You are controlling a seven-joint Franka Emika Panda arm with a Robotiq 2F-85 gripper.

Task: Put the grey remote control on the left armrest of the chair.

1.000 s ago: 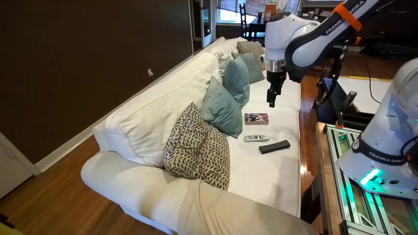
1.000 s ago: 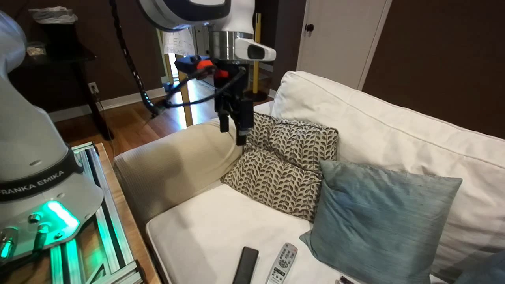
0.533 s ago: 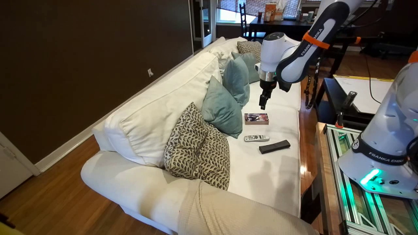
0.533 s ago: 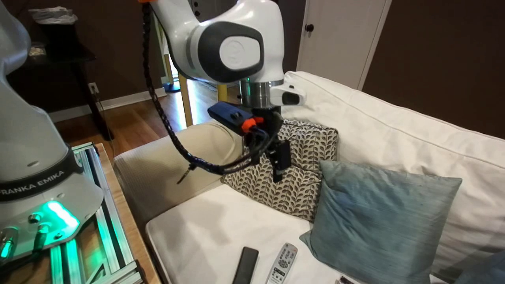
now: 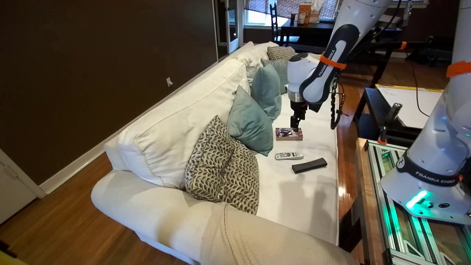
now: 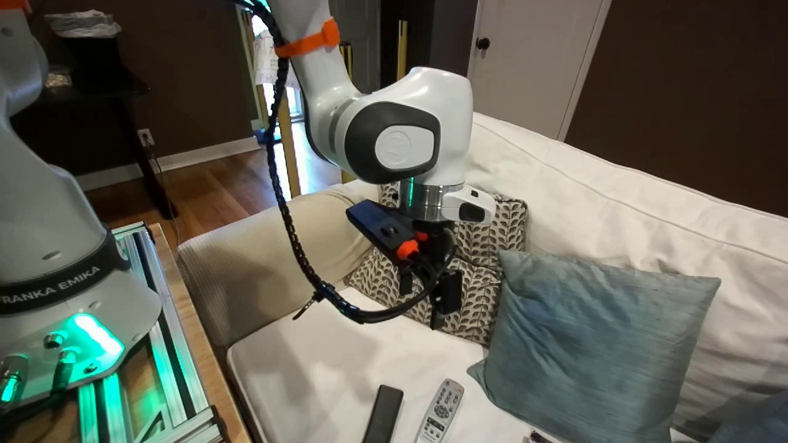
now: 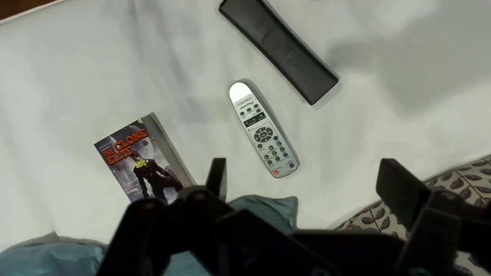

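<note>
My fingers (image 7: 402, 191) are spread wide above the sofa (image 5: 272, 184). Wrist view: grey remote (image 7: 264, 132) lies flat on the sofa, between 10 and 11 o'clock from the finger gap; black remote (image 7: 280, 50) near its 12 o'clock, book (image 7: 140, 168) near 9. In an exterior view, armrest (image 5: 217, 228) between 7 and 8 o'clock from the grey remote.

Slim oblong grey plastic remote control (image 7: 264, 122): you see dark buttons (image 7: 263, 134) and a red one.
Bar-shaped black plastic remote (image 7: 282, 53): plain black to your eye.
Long cream-white fabric sofa (image 5: 279, 198): your padded, rounded armrest (image 5: 191, 213) turns ribbed beige toward its front.
Square teal cloth pillow (image 6: 606, 338): streaked lighter and darker.
Square beige fabric cushion (image 5: 222, 169): rows of dark leaves.
Dark oblong paperback (image 7: 142, 168): red title.
Your jointed white arm (image 6: 452, 104): orange bands (image 6: 311, 43).
Your two-fingered gripper (image 7: 303, 168): black.
</note>
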